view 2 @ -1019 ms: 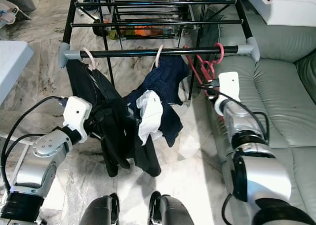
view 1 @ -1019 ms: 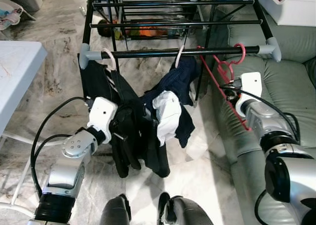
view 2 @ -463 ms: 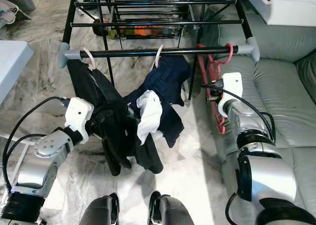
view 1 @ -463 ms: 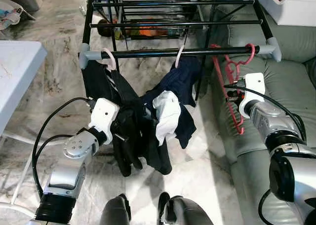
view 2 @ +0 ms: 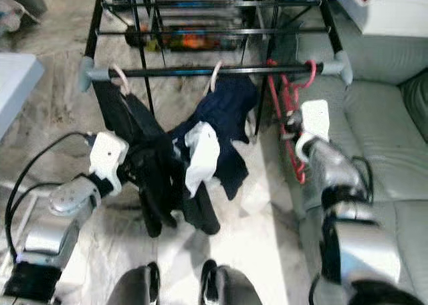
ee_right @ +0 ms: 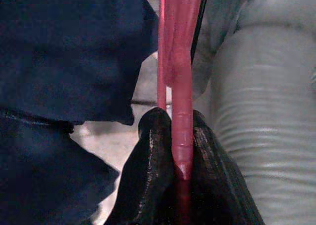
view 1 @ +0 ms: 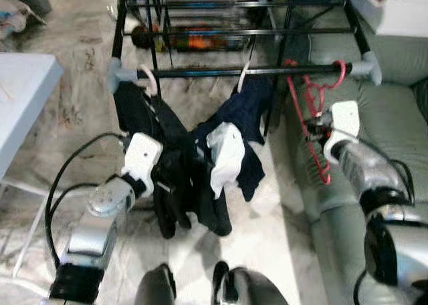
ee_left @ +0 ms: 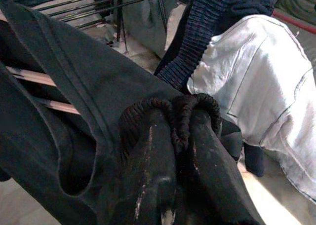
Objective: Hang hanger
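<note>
A red hanger (view 1: 314, 101) hangs by its hook from the black front rail (view 1: 200, 71) of a drying rack, close to the rail's right end cap. My right gripper (view 1: 311, 126) is shut on the hanger's body below the rail. In the right wrist view its fingertips (ee_right: 153, 151) pinch the red hanger (ee_right: 180, 111) between them. My left gripper (view 1: 164, 184) is shut on a black garment (view 1: 170, 158) that hangs from a pale hanger at the rail's left end. That black garment (ee_left: 74, 87) wraps around the fingers in the left wrist view.
A navy garment with a white piece (view 1: 231, 151) hangs mid-rail. A grey sofa (view 1: 394, 124) stands close on the right, a white table (view 1: 20, 91) on the left. More rack bars (view 1: 234, 32) lie behind the rail. My feet (view 1: 194, 288) stand on marble floor.
The red hanger's hook has slid right along the rail toward the end cap, and my right gripper moved right with it. The left arm stayed put. The picture is now blurred.
</note>
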`<state>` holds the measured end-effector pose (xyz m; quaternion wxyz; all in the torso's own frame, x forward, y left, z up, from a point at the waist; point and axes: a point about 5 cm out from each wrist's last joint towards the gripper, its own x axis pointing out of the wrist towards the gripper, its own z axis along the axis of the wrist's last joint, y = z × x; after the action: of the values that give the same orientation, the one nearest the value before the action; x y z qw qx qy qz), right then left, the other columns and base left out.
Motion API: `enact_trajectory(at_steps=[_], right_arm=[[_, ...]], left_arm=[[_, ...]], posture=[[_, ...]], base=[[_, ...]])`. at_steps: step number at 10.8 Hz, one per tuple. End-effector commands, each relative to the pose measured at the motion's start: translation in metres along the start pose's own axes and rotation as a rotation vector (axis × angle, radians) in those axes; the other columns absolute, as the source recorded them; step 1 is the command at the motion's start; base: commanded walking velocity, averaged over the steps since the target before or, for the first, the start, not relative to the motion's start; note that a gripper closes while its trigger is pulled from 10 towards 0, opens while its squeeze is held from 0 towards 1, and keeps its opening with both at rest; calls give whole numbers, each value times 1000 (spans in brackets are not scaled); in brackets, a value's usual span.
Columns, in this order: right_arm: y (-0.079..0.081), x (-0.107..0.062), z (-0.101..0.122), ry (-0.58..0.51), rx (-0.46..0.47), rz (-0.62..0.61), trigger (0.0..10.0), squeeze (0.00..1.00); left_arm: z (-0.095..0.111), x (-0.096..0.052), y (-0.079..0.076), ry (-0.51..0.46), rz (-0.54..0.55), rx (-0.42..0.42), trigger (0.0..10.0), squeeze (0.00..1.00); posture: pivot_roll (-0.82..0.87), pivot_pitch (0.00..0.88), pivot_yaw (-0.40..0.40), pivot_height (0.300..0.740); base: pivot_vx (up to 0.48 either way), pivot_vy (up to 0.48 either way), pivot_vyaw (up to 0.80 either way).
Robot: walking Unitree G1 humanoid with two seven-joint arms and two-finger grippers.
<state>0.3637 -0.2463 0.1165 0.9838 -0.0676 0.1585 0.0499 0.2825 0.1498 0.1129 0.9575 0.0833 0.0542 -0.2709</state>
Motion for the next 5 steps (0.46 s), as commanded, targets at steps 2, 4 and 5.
enact_trajectory(at_steps=[2, 4, 5], right_arm=[[-1, -4, 4, -103, -45, -84, 4392, 0], [9, -14, 6, -268, -74, -169, 10000, 0], [12, -18, 2, -293, -59, -198, 10000, 0]], left_arm=[[-2, 0, -1, 3, 9, 4, 10000, 0], [-2, 2, -3, -14, 50, -6, 10000, 0], [-2, 2, -4, -20, 55, -10, 10000, 0]], posture=[[-35, 171, -40, 740], [-36, 148, -44, 740], [-35, 142, -45, 740]], base=[[0, 0, 0], [0, 0, 0], [0, 0, 0]])
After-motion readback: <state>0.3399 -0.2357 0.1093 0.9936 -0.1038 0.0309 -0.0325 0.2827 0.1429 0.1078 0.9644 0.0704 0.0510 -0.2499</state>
